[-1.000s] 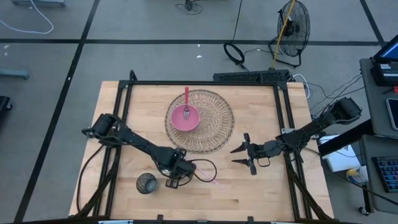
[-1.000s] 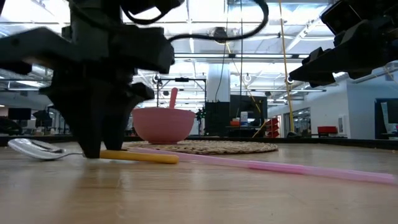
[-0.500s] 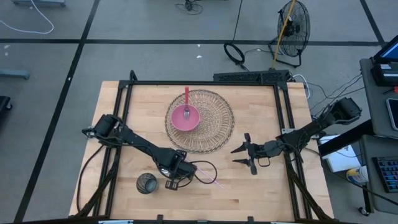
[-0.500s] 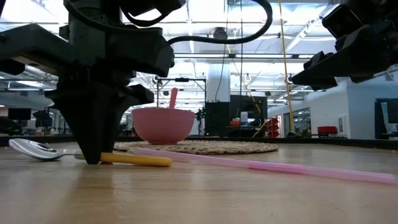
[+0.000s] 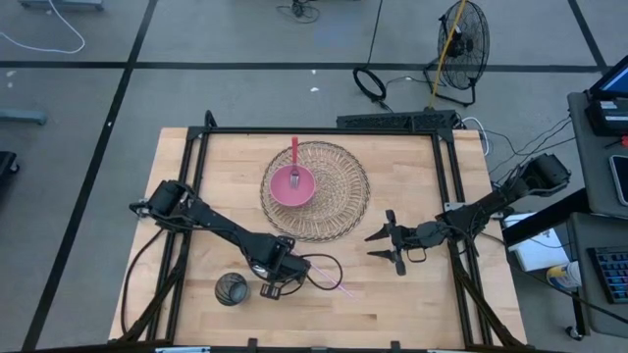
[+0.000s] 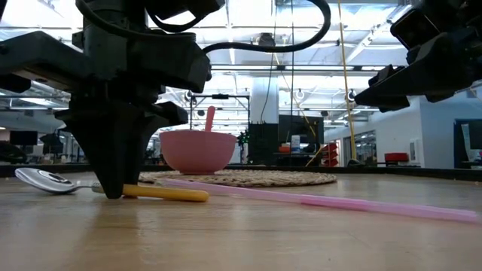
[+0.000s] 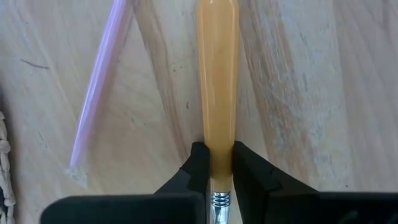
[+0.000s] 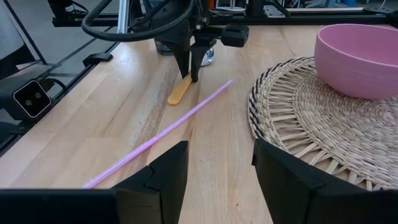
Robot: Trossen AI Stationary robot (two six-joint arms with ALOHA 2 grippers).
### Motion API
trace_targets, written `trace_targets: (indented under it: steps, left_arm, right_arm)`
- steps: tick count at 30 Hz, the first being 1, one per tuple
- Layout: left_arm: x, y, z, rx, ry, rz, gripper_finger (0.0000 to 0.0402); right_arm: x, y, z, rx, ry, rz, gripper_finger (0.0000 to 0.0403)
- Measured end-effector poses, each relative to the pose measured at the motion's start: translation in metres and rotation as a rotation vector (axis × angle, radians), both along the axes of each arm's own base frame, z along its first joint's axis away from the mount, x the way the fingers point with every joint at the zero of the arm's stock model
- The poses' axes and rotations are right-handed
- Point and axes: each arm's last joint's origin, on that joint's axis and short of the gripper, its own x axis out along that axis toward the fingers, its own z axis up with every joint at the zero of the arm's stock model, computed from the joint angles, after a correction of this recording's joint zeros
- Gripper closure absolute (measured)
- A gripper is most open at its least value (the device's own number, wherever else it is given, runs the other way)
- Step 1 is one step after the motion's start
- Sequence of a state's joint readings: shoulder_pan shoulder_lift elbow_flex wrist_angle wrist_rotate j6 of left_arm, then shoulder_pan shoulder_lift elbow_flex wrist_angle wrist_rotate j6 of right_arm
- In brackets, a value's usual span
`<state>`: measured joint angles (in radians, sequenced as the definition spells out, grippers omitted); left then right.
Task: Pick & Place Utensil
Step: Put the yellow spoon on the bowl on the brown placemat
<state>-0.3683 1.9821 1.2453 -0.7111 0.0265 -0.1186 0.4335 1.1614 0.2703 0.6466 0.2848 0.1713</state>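
A spoon with a yellow handle (image 7: 216, 93) and a metal bowl (image 6: 41, 179) lies on the wooden table near its front edge, left of centre. My left gripper (image 5: 278, 277) stands over it, pointing down, shut on the handle (image 6: 166, 193). A pink bowl (image 5: 292, 184) with a red fork in it sits on a round woven mat (image 5: 339, 196) at the table's far middle. My right gripper (image 5: 378, 242) hangs open above the table at the right, with nothing between its fingers (image 8: 168, 168). My left gripper pinches the yellow handle's two long sides (image 7: 216, 155) between its two fingers, at the handle's end beside the metal collar. The fingers (image 6: 113, 188) come from above, pointing down, with their tips at the table. The spoon lies flat on the table.
A long pink straw (image 8: 168, 134) lies slanted on the table just right of the spoon, its far end near the mat's edge. A dark round container (image 5: 232, 289) stands left of my left gripper. A black frame (image 5: 324, 130) runs around the table.
My left gripper's fingers have shut on the spoon's yellow handle; a second ago they stood apart on either side of it. The spoon has stayed lying on the table.
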Motion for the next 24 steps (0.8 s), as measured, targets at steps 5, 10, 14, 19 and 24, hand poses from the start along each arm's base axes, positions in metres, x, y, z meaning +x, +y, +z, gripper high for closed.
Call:
trace_targets:
  steps: [5,10,14,19,24]
  left_arm:
    - [-0.002,0.001,0.005,-0.011,0.008,-0.009,0.0355]
    - [-0.004,0.002,0.013,-0.011,-0.008,-0.023,0.0359]
    - [-0.005,0.003,0.016,-0.005,-0.012,-0.026,0.0360]
    - [-0.005,0.003,0.018,0.000,-0.012,-0.027,0.0361]
    - [-0.007,0.003,0.022,0.001,-0.022,-0.029,0.0396]
  right_arm:
    - [0.000,0.000,0.000,0.000,0.000,0.000,0.0232]
    - [0.000,0.000,0.001,0.003,-0.008,0.000,0.0232]
    - [0.000,0.000,0.001,0.002,-0.012,0.000,0.0232]
    - [0.000,0.000,0.001,0.002,-0.014,0.000,0.0232]
    - [0.000,0.000,0.001,0.002,-0.015,0.000,0.0232]
